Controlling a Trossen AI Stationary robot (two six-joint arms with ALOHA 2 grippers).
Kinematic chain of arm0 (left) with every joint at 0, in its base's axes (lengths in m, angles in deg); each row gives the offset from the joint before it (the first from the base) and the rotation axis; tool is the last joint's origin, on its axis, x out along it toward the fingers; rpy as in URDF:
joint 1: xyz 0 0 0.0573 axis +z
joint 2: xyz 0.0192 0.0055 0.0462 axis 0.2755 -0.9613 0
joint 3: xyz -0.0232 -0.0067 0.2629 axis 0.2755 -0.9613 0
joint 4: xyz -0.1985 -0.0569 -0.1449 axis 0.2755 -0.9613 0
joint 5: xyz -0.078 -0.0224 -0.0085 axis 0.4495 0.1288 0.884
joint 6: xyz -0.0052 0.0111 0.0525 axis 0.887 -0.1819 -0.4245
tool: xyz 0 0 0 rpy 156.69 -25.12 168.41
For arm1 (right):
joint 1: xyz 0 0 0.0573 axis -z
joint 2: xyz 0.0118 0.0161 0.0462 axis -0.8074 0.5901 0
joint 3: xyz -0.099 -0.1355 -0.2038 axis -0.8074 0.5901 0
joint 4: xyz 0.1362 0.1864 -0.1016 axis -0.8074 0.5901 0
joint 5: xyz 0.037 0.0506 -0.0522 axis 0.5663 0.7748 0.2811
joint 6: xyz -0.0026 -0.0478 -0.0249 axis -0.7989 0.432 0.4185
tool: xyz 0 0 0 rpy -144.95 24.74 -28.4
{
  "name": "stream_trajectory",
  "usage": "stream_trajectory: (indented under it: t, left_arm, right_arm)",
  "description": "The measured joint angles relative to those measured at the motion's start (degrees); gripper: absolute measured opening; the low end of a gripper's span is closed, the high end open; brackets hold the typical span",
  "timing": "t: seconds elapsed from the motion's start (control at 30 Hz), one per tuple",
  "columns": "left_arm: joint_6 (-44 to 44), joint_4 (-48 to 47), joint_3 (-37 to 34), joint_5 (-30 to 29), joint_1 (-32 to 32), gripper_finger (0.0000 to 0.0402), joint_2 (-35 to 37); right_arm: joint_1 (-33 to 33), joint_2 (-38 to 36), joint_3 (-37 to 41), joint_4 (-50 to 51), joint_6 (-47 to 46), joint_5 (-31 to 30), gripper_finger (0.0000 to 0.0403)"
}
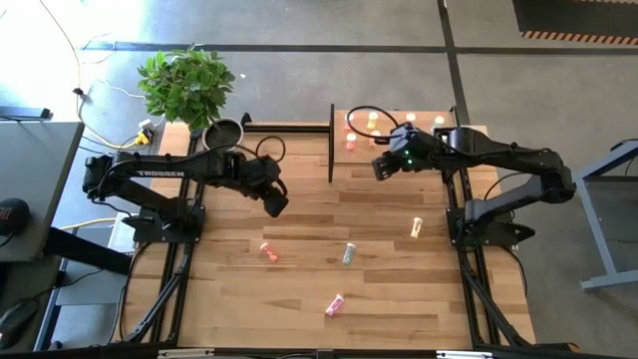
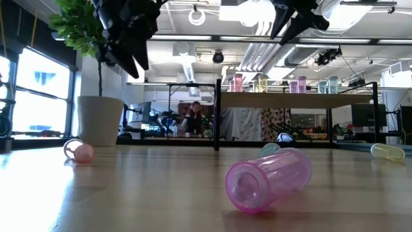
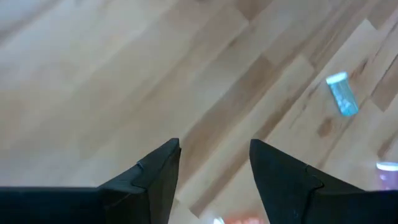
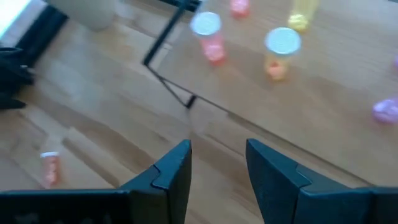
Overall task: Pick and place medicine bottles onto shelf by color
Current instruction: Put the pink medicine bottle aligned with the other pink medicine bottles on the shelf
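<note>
Several small medicine bottles lie on their sides on the table: an orange one, a pale green one, a pink one and a yellow one. More bottles stand upright on the shelf at the far right, behind its black panel. My left gripper hangs open above bare table, up and beyond the orange bottle. My right gripper hangs open over the shelf's near left part. Both grippers have nothing between their fingers.
A potted plant stands at the far left corner. Bare wood lies between the loose bottles and the shelf. In the low view the pink bottle lies closest to the near edge.
</note>
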State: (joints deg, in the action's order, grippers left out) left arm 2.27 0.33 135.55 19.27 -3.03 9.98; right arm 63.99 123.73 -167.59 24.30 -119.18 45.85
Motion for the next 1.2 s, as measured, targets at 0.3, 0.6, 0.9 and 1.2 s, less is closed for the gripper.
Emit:
stream_trajectory:
  t: [0.3, 0.6, 0.9, 1.2]
  left_arm:
    - [16.3, -2.9, 0.0, 0.1, -8.8, 0.0185, 0.0]
    - [40.6, -3.7, 0.0, -0.1, -18.6, 0.0184, -1.6]
    - [62.1, -3.9, 0.0, -2.6, -25.3, 0.0184, -8.2]
    - [76.4, -4.0, 0.0, -4.3, -28.0, 0.0184, -14.2]
  right_arm:
    - [-1.2, 0.0, 0.0, -1.8, 6.5, -0.2, 0.0142]
    - [-0.4, 0.0, 0.0, -1.6, 14.6, 0.8, 0.0142]
    - [-0.4, 0.0, 0.0, -1.6, 22.9, 0.9, 0.0142]
    - [-0.4, 0.0, 0.0, -1.6, 29.4, 0.9, 0.0142]
